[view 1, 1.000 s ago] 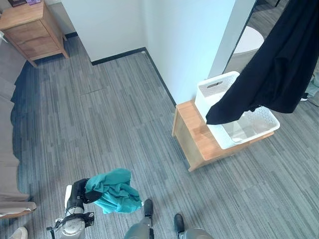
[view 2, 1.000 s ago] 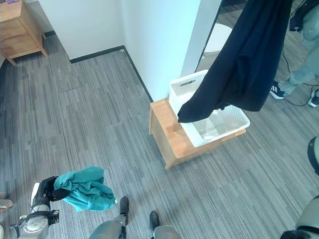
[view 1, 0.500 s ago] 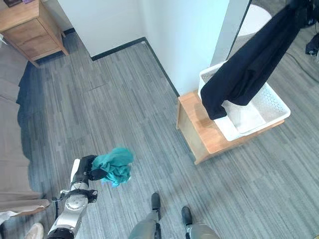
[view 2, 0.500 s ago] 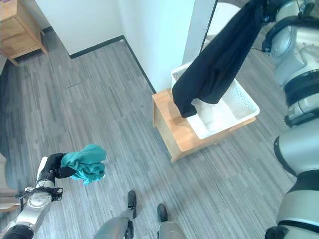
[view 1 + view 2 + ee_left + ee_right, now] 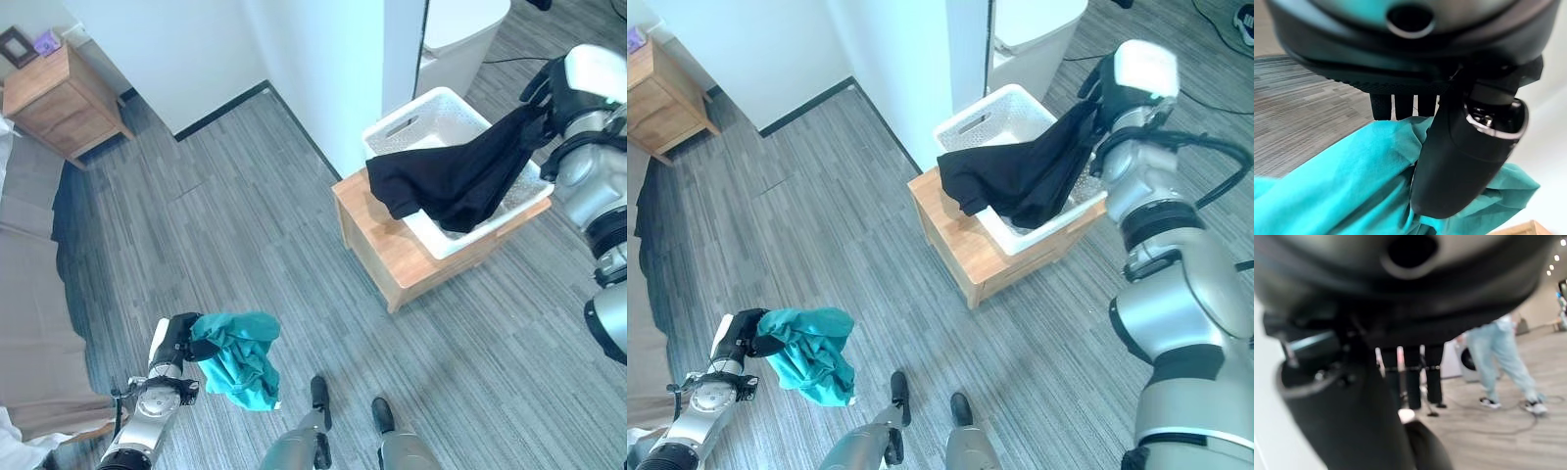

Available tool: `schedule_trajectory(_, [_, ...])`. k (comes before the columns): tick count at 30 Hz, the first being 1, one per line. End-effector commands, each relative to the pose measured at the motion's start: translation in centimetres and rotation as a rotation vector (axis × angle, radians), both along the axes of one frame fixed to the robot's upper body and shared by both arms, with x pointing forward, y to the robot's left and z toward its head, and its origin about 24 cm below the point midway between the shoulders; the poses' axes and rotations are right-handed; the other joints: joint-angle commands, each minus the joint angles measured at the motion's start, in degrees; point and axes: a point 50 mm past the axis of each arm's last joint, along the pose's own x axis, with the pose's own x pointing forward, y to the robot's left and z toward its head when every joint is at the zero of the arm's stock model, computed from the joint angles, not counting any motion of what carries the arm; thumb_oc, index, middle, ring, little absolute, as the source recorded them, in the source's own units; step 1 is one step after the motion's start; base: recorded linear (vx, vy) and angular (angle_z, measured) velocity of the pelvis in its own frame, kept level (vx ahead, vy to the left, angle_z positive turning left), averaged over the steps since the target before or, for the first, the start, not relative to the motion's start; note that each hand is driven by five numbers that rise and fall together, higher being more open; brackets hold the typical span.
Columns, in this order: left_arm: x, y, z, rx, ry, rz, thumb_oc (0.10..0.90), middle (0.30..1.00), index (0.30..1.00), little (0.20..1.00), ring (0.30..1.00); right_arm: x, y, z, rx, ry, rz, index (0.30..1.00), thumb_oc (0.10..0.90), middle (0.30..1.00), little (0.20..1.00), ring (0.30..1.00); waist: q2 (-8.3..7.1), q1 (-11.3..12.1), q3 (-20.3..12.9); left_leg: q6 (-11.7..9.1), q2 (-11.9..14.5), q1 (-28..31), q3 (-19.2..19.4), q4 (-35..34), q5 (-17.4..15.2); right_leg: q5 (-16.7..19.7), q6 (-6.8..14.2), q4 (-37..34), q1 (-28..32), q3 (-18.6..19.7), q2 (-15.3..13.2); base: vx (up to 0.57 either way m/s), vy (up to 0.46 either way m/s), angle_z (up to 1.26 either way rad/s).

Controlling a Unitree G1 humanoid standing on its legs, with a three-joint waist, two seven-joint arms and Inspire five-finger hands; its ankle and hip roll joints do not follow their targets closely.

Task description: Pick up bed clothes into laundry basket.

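The right hand [image 5: 1095, 90] still grips the black garment [image 5: 1019, 176], now lowered so it drapes into the white laundry basket [image 5: 972, 124] far right, ready for release. Near left, the left hand [image 5: 182, 336] stays clenched on teal cloth [image 5: 238, 357].

Matt black cloth [image 5: 456, 181], perforated white plastic basket [image 5: 416, 122], wooden stand [image 5: 387, 250].
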Motion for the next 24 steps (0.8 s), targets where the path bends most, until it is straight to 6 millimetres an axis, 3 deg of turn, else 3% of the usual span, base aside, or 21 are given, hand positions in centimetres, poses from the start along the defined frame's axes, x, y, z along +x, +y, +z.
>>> schedule_trajectory(1, [2.8, 0.6, 3.5, 0.050, -0.185, 0.010, 0.400, 0.300, 0.300, 0.300, 0.300, -0.3, 2.1, 5.7, -0.054, -0.211, 0.060, 0.900, 0.800, 0.900, 0.900, 0.900, -1.58, 0.7, -2.4, -1.8, 5.3, 5.7, 3.3, -2.0, -13.5, 4.1, 7.0, -7.6, -4.1, 2.8, -4.2, 0.03, -0.003, -0.01])
schedule_trajectory(7, [2.6, 0.6, 3.2, 0.058, -0.171, 0.018, 0.400, 0.300, 0.300, 0.300, 0.300, -0.1, 2.6, 5.4, -0.047, -0.213, 0.078, 0.900, 0.800, 0.900, 0.900, 0.900, -3.06, 1.3, -2.8, -1.6, 5.4, 6.6, 3.0, -2.0, -14.5, 4.1, 6.9, -7.6, -3.4, 2.7, -4.1, 0.02, -0.009, 0.09])
schedule_trajectory(13, [2.1, 1.2, 3.2, 0.063, -0.170, 0.040, 0.400, 0.300, 0.300, 0.300, 0.300, -1.2, 1.3, 7.4, -0.007, -0.304, 0.055, 0.900, 0.800, 0.900, 0.900, 0.900, -5.78, 2.1, -3.1, -1.4, 5.9, 7.2, 3.1, -2.0, -15.5, 4.4, 7.1, -7.6, -2.7, 2.8, -4.1, -0.01, 0.023, -0.03])
schedule_trajectory(17, [1.6, 1.9, 3.1, 0.075, -0.162, 0.067, 0.400, 0.300, 0.300, 0.300, 0.300, -2.5, 0.2, 9.3, -0.006, -0.381, 0.049, 0.900, 0.800, 0.900, 0.900, 0.900, -7.65, 2.3, -3.7, -1.2, 6.0, 8.0, 3.3, -2.0, -16.1, 4.6, 7.4, -7.6, -1.9, 3.3, -4.2, 0.00, 0.086, 0.00])
schedule_trajectory(18, [0.8, 2.8, 3.1, 0.086, -0.160, 0.116, 0.400, 0.300, 0.300, 0.300, 0.300, -4.1, -0.2, 10.6, -0.012, -0.474, 0.087, 0.900, 0.800, 0.900, 0.900, 0.900, -9.07, 2.0, -4.1, -0.8, 6.0, 8.4, 3.4, -2.0, -16.7, 4.7, 7.8, -7.6, -1.5, 3.8, -4.4, -0.01, 0.114, 0.00])
schedule_trajectory(20, [0.1, 4.0, 3.6, 0.102, -0.180, 0.194, 0.400, 0.300, 0.300, 0.300, 0.300, -6.3, -0.5, 10.7, -0.028, -0.559, 0.152, 0.900, 0.800, 0.900, 0.900, 0.900, -9.64, 0.7, -4.3, -0.4, 6.0, 8.6, 3.8, -2.0, -17.3, 4.9, 8.3, -7.6, -1.5, 4.5, -4.5, -0.01, 0.125, -0.10])
schedule_trajectory(21, [-0.1, 4.5, 4.0, 0.111, -0.195, 0.234, 0.400, 0.300, 0.300, 0.300, 0.300, -7.2, -0.6, 9.3, -0.032, -0.568, 0.182, 0.900, 0.800, 0.900, 0.900, 0.900, -9.66, -0.4, -4.5, -0.2, 6.0, 8.8, 4.1, -2.0, -17.8, 5.0, 8.5, -7.6, -1.6, 4.9, -4.6, -0.01, 0.098, -0.15])
schedule_trajectory(22, [-0.3, 5.5, 4.8, 0.144, -0.214, 0.270, 0.400, 0.300, 0.300, 0.300, 0.300, -9.0, -2.4, 6.7, 0.006, -0.578, 0.158, 0.900, 0.800, 0.900, 0.900, 0.900, -10.44, -1.2, -5.1, 0.0, 6.0, 8.9, 4.2, -2.0, -18.1, 5.2, 8.8, -7.6, -1.7, 5.2, -4.7, 0.02, 0.113, 0.14])
schedule_trajectory(23, [-0.5, 6.2, 5.7, 0.171, -0.241, 0.301, 0.400, 0.300, 0.300, 0.300, 0.300, -11.4, -5.0, 2.5, 0.085, -0.559, 0.091, 0.900, 0.800, 0.900, 0.900, 0.900, -11.34, -1.9, -5.6, 0.4, 5.8, 9.3, 4.6, -2.0, -18.8, 5.2, 9.3, -7.6, -1.7, 5.7, -5.0, -0.02, 0.142, 0.26])
schedule_trajectory(24, [-0.5, 6.8, 6.6, 0.193, -0.288, 0.364, 0.400, 0.300, 0.300, 0.300, 0.300, -15.5, -8.8, -4.1, 0.215, -0.521, -0.069, 0.900, 0.800, 0.900, 0.900, 0.900, -11.97, -4.5, -5.8, 1.0, 5.7, 9.7, 5.1, -2.0, -19.1, 5.8, 9.7, -7.6, -1.7, 6.4, -5.2, 0.03, 0.129, 0.26])
